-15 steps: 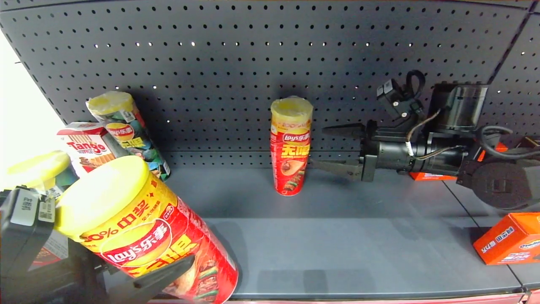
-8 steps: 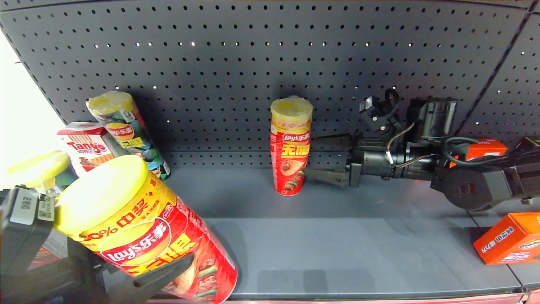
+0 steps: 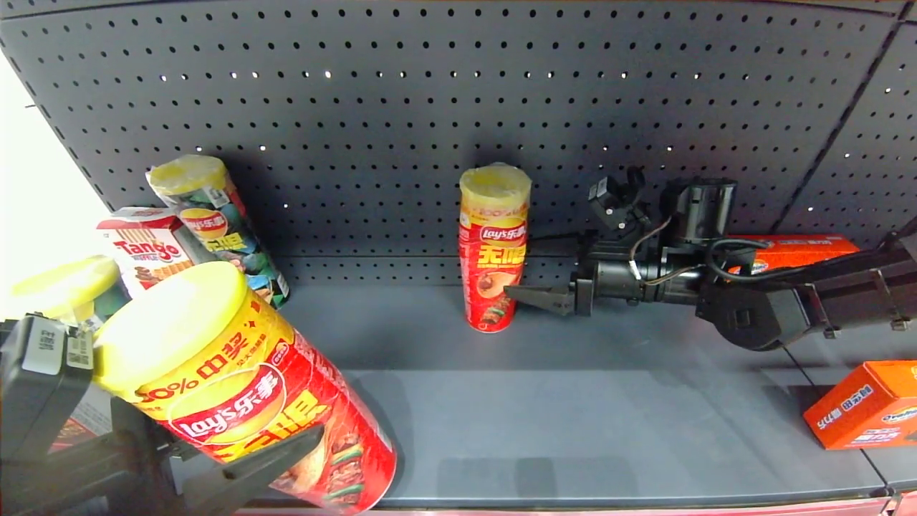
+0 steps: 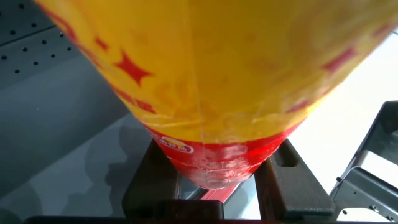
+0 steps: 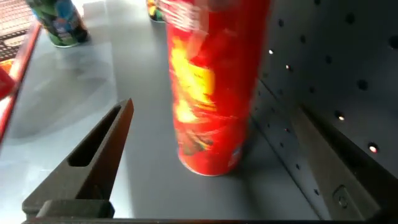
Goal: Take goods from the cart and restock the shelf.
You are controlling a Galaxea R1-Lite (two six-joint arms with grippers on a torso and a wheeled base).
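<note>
Two cans are in play: the left claw [image 4: 217,186] grips the big red can [image 3: 243,387] over the front left corner of the shelf [image 3: 573,416], while the right claw [image 3: 534,264], wide open beside the standing can [image 3: 493,251] at the back edge, should move slowly so it does not knock it over

Our right hand [image 3: 519,264] is matte black, with long tapered fingers [image 3: 544,295] and a cylindrical wrist [image 3: 617,279]; we see thin grey and black cables [image 3: 738,247] looped over it. Our left hand [image 4: 219,186] is black too; white printed labels [image 3: 44,345] mark its housing.
</note>
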